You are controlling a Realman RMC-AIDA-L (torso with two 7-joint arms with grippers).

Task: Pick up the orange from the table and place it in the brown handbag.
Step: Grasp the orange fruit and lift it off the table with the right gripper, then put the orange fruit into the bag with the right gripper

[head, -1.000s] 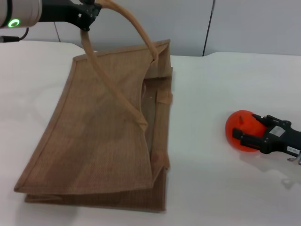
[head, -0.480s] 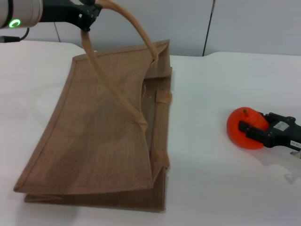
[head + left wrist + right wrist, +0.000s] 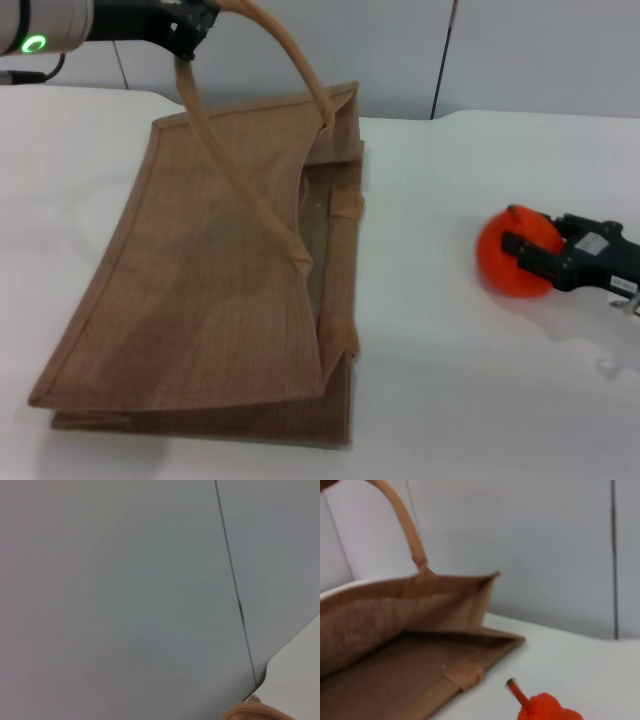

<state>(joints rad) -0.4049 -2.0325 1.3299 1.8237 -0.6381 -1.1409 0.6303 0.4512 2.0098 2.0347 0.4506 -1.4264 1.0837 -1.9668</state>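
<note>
While clamped in the right claw [image 3: 522, 262], orange [image 3: 508, 266] near the surface's [image 3: 440, 200] right edge, roughly midway between its far and near edges. Black fingers closed on the fruit's right side, one across its top and one lower down. Cannot tell whether the fruit rests on the surface or sits just above it. Stem nub [image 3: 517, 692] tilted in the right wrist view, fruit [image 3: 547, 708] cut by the frame.

Bag [image 3: 210, 290] lying on its side over the surface's left half, well apart from the fruit, mouth turned toward the right edge. Upper panel lifted, lower panel flat, inside open to the right wrist view [image 3: 395, 670]. Far corner of the bag toward the far edge, near corners close to the near edge.

Left claw [image 3: 185, 25] raised above the far left corner, closed on the bag's upper handle [image 3: 270, 40], loop pulled taut from there down to the panel. Handle's tip alone showing in the left wrist view [image 3: 255, 712], against a grey wall [image 3: 125, 590].
</note>
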